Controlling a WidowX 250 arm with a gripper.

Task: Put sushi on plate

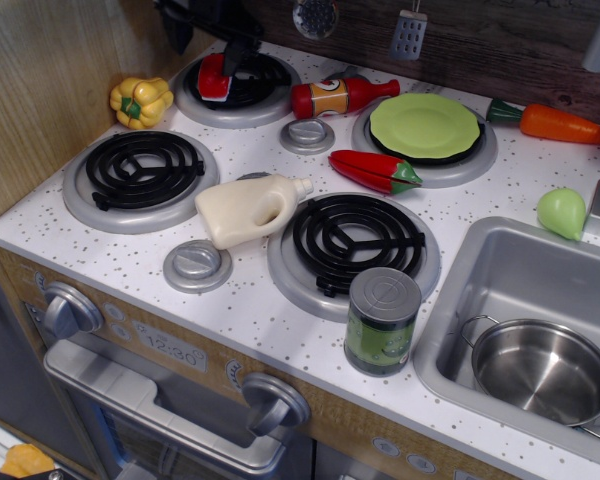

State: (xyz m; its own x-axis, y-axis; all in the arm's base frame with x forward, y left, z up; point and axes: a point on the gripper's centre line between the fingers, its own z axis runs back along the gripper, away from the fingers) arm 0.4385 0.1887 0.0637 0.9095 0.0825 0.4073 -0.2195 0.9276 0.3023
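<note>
The sushi (212, 79), red on top with a white base, sits on the left side of the back-left burner (265, 100). My black gripper (208, 38) hangs just above it at the top edge of the view, its fingers spread apart; one fingertip (238, 55) reaches down next to the sushi's upper right. The gripper holds nothing. The lime-green plate (424, 125) lies flat on the back-right burner, with nothing on it.
A ketchup bottle (342, 96) lies between the sushi and the plate. A red chili pepper (374, 170), a white jug (252, 209), a yellow pepper (140, 101), a green can (382, 321), a carrot (552, 123), and a sink (500, 262) holding a steel pot (540, 370) are also present.
</note>
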